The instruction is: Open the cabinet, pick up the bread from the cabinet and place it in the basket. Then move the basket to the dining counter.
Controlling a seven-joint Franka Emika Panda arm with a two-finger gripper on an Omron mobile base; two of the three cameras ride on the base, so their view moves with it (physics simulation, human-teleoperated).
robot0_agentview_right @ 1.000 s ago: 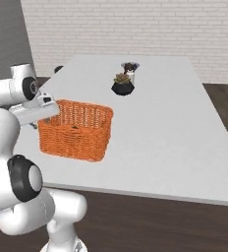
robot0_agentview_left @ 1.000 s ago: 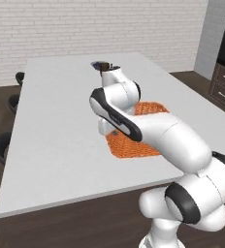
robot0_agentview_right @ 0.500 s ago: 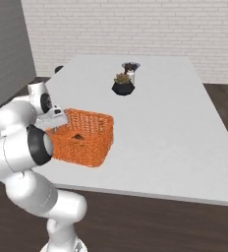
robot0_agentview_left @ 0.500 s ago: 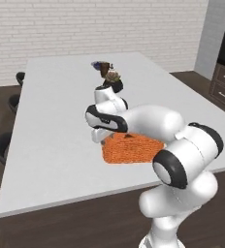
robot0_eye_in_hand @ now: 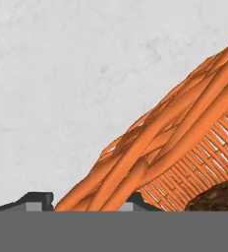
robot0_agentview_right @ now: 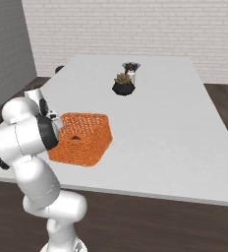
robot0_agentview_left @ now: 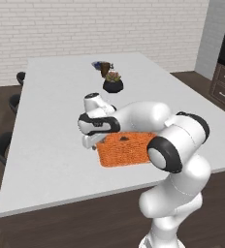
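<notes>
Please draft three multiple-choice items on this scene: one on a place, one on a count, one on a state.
1. Where is the basket?
A. on the floor
B. on the white counter, near its edge
C. on a stool

2. How many baskets are on the counter?
A. one
B. two
C. three

3. What does the basket hold?
A. nothing
B. a dark brown lump
C. a white cup

Answers:
1 B: both base views show it on the white top by the near edge.
2 A: there is a single orange basket.
3 B: the hand view shows a brown lump inside, behind the rim between the gripper fingers.
</notes>
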